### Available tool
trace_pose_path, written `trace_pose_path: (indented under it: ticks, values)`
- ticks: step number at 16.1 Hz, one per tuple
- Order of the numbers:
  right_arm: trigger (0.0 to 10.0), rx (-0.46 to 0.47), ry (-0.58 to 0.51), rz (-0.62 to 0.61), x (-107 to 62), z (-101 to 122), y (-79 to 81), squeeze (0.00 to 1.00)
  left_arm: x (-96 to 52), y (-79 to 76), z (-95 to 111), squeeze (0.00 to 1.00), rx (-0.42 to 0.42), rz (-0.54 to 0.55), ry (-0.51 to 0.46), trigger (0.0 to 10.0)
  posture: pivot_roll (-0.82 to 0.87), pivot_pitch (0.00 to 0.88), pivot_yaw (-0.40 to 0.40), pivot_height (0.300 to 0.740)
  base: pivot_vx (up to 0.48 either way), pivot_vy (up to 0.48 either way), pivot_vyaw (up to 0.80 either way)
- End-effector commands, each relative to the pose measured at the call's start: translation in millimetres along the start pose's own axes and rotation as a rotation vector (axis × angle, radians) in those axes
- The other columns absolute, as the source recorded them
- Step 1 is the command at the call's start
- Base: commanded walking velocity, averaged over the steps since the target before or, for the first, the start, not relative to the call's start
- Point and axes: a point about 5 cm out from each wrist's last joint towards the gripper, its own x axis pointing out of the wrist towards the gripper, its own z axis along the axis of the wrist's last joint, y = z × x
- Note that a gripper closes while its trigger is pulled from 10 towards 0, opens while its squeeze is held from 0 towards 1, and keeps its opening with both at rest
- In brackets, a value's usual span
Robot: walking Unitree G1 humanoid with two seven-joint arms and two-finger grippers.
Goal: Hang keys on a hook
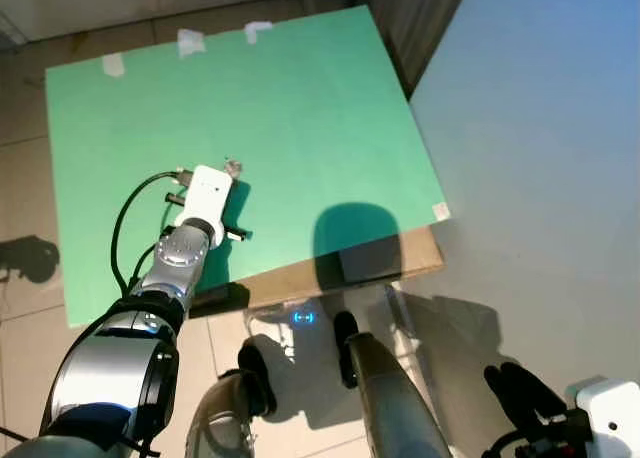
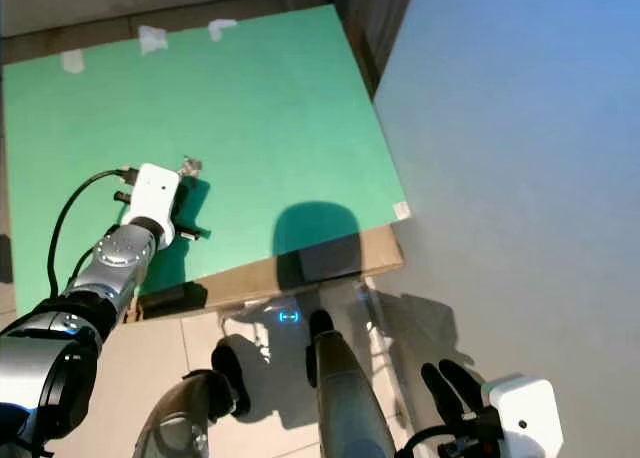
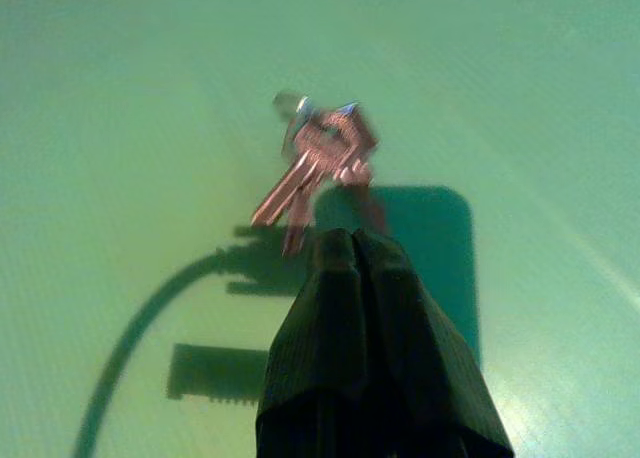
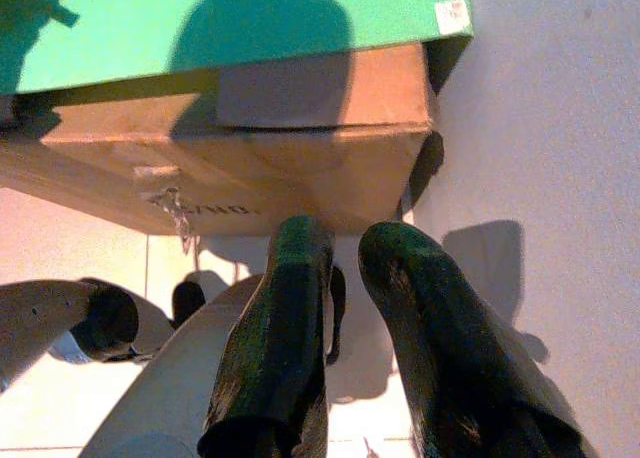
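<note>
A small bunch of keys (image 3: 320, 163) lies flat on the green sheet (image 1: 320, 108) that covers a low cardboard box. My left gripper (image 3: 345, 240) is shut, its two black fingers pressed together with nothing between them. Its tips hover just short of the keys, over their shadow. From the head, the keys (image 1: 233, 166) lie just beyond the white wrist housing (image 1: 207, 191) of my left arm. My right gripper (image 4: 350, 240) is open and holds nothing. It hangs low beside my right leg (image 1: 520, 386), close to the box's near right corner.
The cardboard box (image 4: 300, 148) stands on a tiled floor (image 1: 20, 178), its right side against a pale wall (image 1: 540, 178). My legs (image 1: 385, 398) stand at the box's front edge. Pieces of tape (image 1: 190, 43) mark the sheet's far edge.
</note>
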Motion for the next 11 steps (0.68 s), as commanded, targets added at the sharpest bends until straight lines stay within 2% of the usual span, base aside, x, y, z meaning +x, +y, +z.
trace_pose_path:
  ticks: [1,2,4,5,6,8,11]
  values:
    - [10.0,0.007,0.048,-0.014,-2.7,-6.8,-3.7,0.0,-4.5,2.5,-9.7,0.0,0.034,-0.013,0.022,10.0,-0.56,0.455,-0.03,0.74,0.0,0.0,-0.55]
    - [10.0,-0.004,0.059,-0.011,-4.5,-8.8,-5.1,0.0,-2.7,11.2,-3.6,0.0,0.042,0.015,0.013,10.0,-0.56,0.459,-0.038,0.74,0.0,0.0,0.0]
    - [10.0,-0.005,0.08,0.006,-1.9,-9.6,-2.8,0.0,-0.5,17.2,2.8,0.0,0.068,0.034,0.007,10.0,-0.57,0.456,-0.042,0.74,0.0,0.0,0.0]
    - [10.0,0.069,0.096,0.057,0.7,-11.4,1.4,0.0,-1.3,23.5,2.4,0.0,0.033,0.061,0.01,10.0,-0.57,0.451,-0.036,0.74,0.0,0.0,0.0]
    - [10.0,0.102,0.088,0.099,0.7,-9.8,4.0,0.0,-1.9,26.0,2.1,0.0,0.026,0.066,0.01,10.0,-0.57,0.451,-0.036,0.74,0.0,0.0,0.0]
    - [10.0,0.09,0.161,0.236,-5.7,-13.1,12.6,0.0,-5.6,44.4,-1.1,0.0,-0.017,0.117,0.035,10.0,-0.58,0.469,-0.041,0.74,0.0,0.0,0.0]
    - [10.0,0.108,0.207,0.259,-17.8,-14.4,13.8,0.0,-6.0,46.5,-2.1,0.0,-0.003,0.107,0.051,10.0,-0.61,0.494,-0.057,0.74,0.0,0.0,0.0]
